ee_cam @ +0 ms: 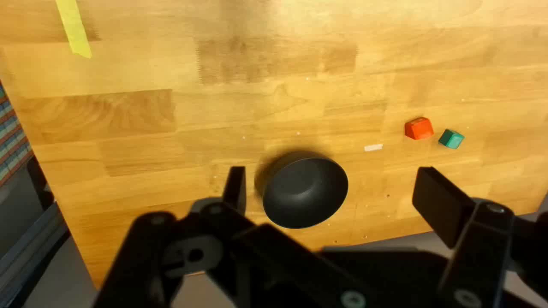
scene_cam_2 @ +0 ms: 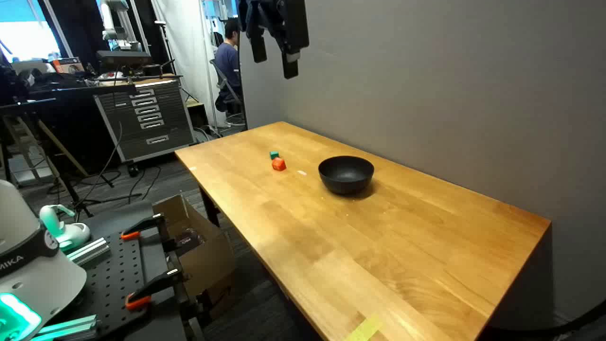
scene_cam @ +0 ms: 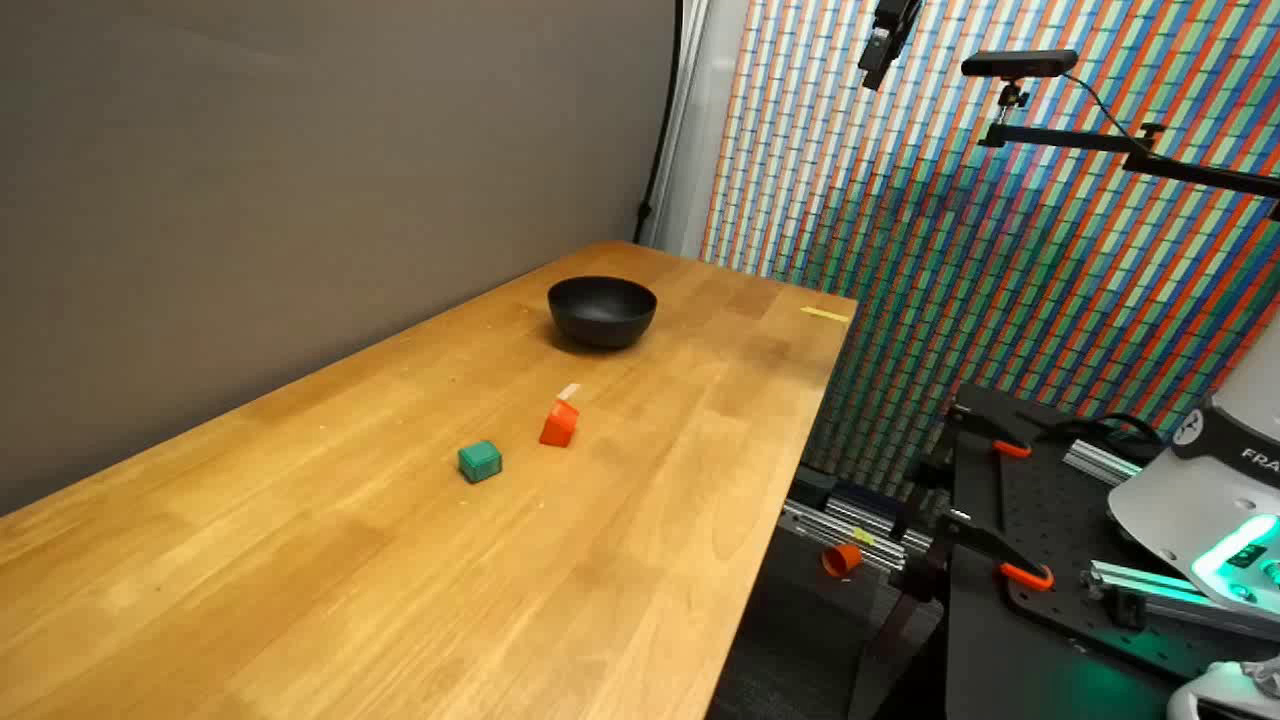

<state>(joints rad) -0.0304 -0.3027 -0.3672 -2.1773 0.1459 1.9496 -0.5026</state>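
High above the wooden table, my gripper (ee_cam: pixel 330 182) stands open with nothing between its fingers. In an exterior view the gripper (scene_cam_2: pixel 274 65) hangs at the top, well clear of everything; part of it also shows at the top of the opposite exterior picture. A round black bowl (ee_cam: pixel 306 192), with nothing visible inside, sits on the table and appears between the fingers from the wrist. An orange-red block (ee_cam: pixel 419 128) with a slanted side lies beside a small green block (ee_cam: pixel 451 139), a narrow gap between them. Both exterior views show the bowl (scene_cam: pixel 601 313), the red block (scene_cam: pixel 559 424) and the green block (scene_cam: pixel 480 461).
The table (scene_cam: pixel 400 580) runs along a grey wall panel (scene_cam_2: pixel 450 94). Yellow tape (ee_cam: pixel 75 30) marks one end, and a small pale strip (ee_cam: pixel 373 147) lies near the red block. The robot's base (scene_cam_2: pixel 33 251) stands on a separate black bench with clamps.
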